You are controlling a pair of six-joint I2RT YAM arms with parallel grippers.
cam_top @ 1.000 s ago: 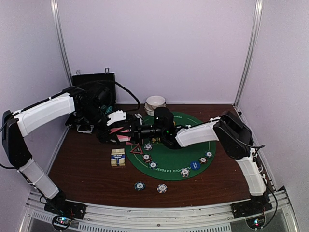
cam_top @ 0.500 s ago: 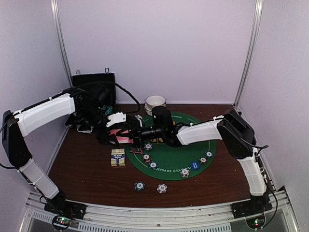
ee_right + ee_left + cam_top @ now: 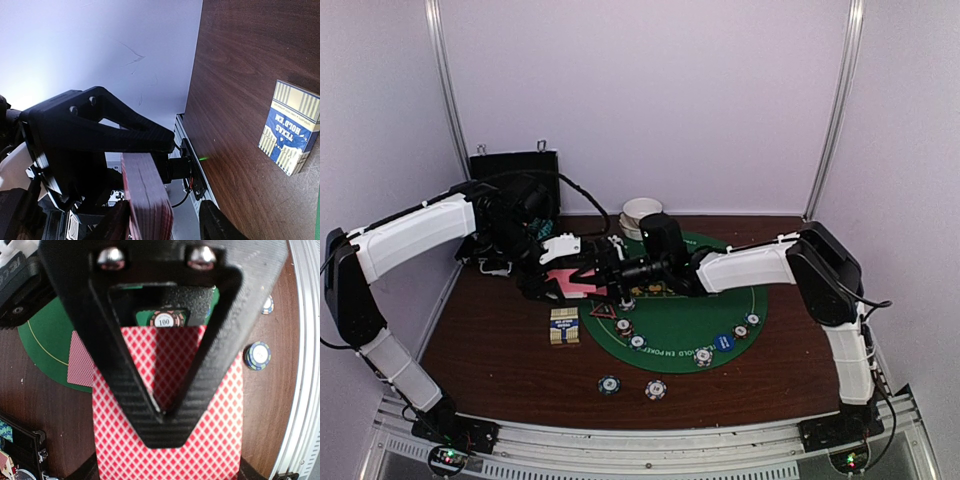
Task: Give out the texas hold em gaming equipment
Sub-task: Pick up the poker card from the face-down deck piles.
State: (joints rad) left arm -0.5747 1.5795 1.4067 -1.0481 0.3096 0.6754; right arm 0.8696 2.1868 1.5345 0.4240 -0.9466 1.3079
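My left claw is clamped wide on the deck of pink-backed cards, held flat, low over the left edge of the green mat. My right claw comes in from the right with its jaws partly apart, straddling the deck's end. One finger is clear of the cards; I can't tell if the other side touches. One loose card lies face down at the mat's edge beside the deck. The triangle marker sits at the mat's left rim, just nearer than the deck. Striped chips follow the mat's near arc, with a blue disc among them. Two more chips lie off the mat, nearer. The card box is left of the mat. The white bowl is on the far side.
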